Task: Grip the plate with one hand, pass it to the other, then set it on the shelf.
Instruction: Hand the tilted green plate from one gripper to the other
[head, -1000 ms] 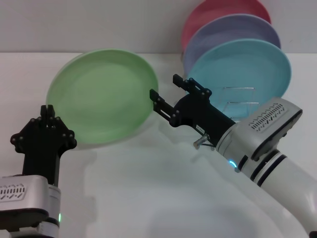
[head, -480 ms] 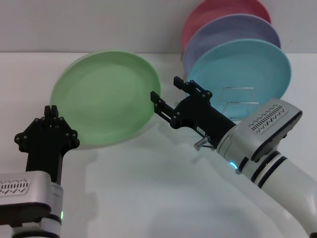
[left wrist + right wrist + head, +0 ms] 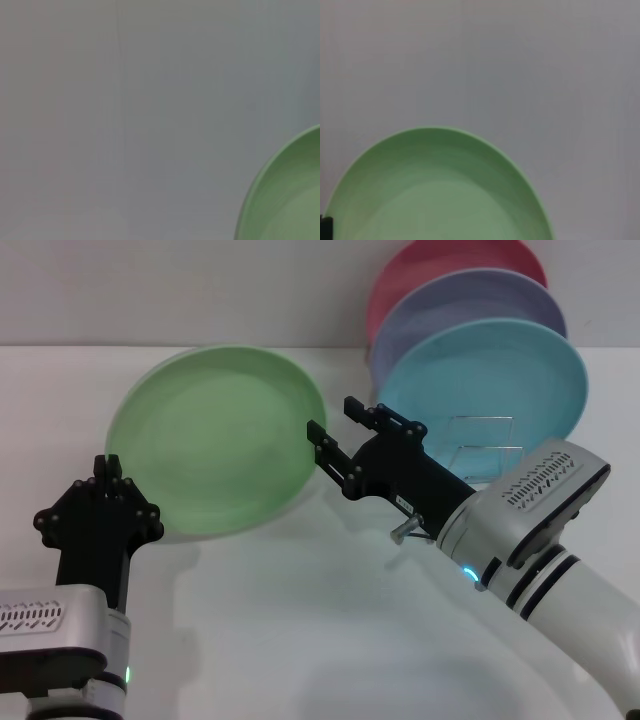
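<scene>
I've got the light green plate (image 3: 215,435) up off the white table (image 3: 300,640), tilted steeply with its face toward the head camera, sitting left of centre in the scene. The left gripper (image 3: 108,472) is at the plate's lower near-left rim, black fingers pointing up and clenched on that edge as far as I can see, so the left arm is carrying it. The right gripper (image 3: 335,435) comes in from the right, arm running diagonally from the near right corner; its jaws stand spread apart, one above the other, right at the plate's right rim, touching or just beside it, but I can't tell whether they're around the edge. To the far right, the light blue plate (image 3: 490,380) stands upright in the shelf (image 3: 483,445), the thin wire loops showing in front of its lower part. The lavender plate (image 3: 470,305) stands behind the blue one, and a pink plate (image 3: 440,260) behind that, all three overlapping. The left wrist view shows only a curved slice of the green plate against a plain grey wall (image 3: 125,100). The right wrist view shows the plate's upper arc filling the lower part of the picture.
</scene>
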